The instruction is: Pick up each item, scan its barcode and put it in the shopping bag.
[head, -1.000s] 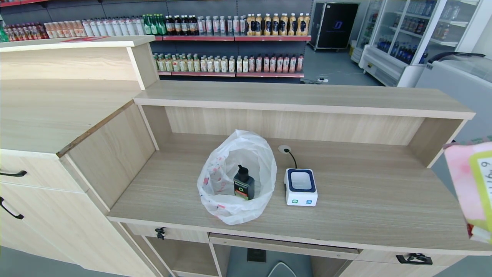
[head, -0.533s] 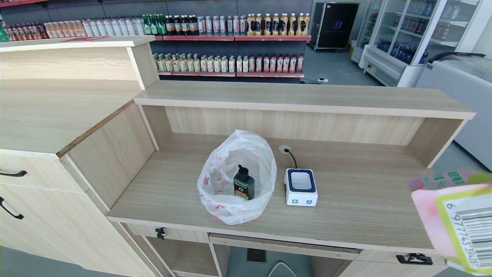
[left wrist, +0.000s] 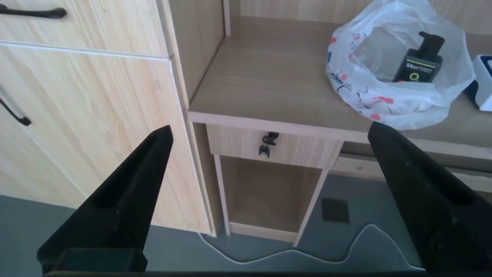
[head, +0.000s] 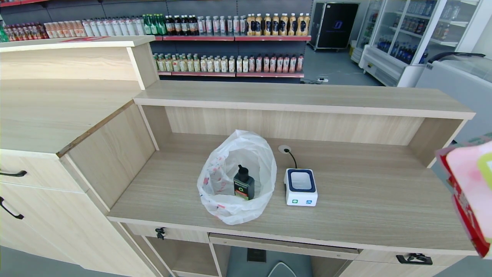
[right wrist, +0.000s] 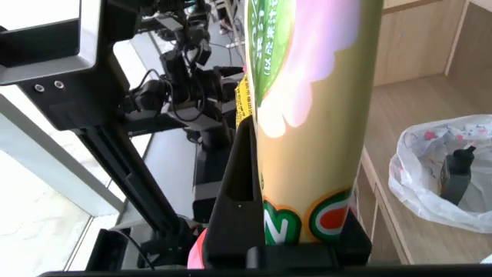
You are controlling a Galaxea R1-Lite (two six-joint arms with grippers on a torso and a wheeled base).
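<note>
right gripper [right wrist: 300, 227] clamped on pack [head: 469, 188], off counter's [head: 365, 204] right end | left gripper [left wrist: 270, 135] spread apart | bottle [head: 243, 185] in bag [head: 215, 181], scanner [head: 301, 187] just beside

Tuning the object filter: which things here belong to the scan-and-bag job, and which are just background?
Job: pink packet, scanner, shopping bag, black bottle already inside it.
Background: drink shelves, glass-door fridges, drawer handle.
</note>
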